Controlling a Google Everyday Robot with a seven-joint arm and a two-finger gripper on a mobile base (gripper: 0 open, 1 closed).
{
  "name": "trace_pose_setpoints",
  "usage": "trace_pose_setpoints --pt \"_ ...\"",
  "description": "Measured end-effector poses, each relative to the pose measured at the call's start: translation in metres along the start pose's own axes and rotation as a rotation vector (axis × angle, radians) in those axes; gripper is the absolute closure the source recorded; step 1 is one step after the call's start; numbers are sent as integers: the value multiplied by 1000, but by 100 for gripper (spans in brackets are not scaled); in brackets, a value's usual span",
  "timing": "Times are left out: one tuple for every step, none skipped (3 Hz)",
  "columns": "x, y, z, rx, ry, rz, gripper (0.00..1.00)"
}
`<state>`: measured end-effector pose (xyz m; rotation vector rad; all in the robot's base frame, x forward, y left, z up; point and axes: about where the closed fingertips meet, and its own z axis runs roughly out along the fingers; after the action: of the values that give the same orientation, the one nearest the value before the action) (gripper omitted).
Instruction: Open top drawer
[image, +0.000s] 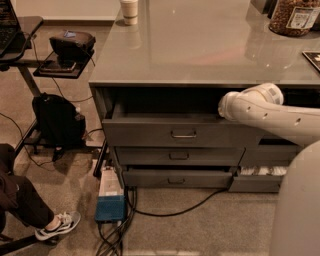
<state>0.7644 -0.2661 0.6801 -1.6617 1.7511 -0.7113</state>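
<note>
The top drawer (150, 134) is a wide grey metal drawer under the grey counter, with a small loop handle (183, 134) at its middle. It stands pulled out a little, and a dark gap shows above its front. My white arm (260, 107) comes in from the right, and its rounded end sits at the right end of the drawer's opening, just above the front. The gripper is hidden behind that arm end, in the dark opening.
Two shallower grey drawers (178, 156) sit below, and a drawer with white contents (260, 172) is at the lower right. The counter (200, 50) holds a cup (129, 11) and a jar (295, 17). A blue-and-white box (110, 197) with cables, a backpack (57, 120) and a person's shoe (57, 225) are on the floor at left.
</note>
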Motion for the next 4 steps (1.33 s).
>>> trace_pose_setpoints --pt "-3 3 20 53 -45 5 100" --pt "-9 4 27 55 -47 -22 81" --pt "-9 4 27 54 -47 -22 57" --pt "-9 4 27 54 -47 -22 34"
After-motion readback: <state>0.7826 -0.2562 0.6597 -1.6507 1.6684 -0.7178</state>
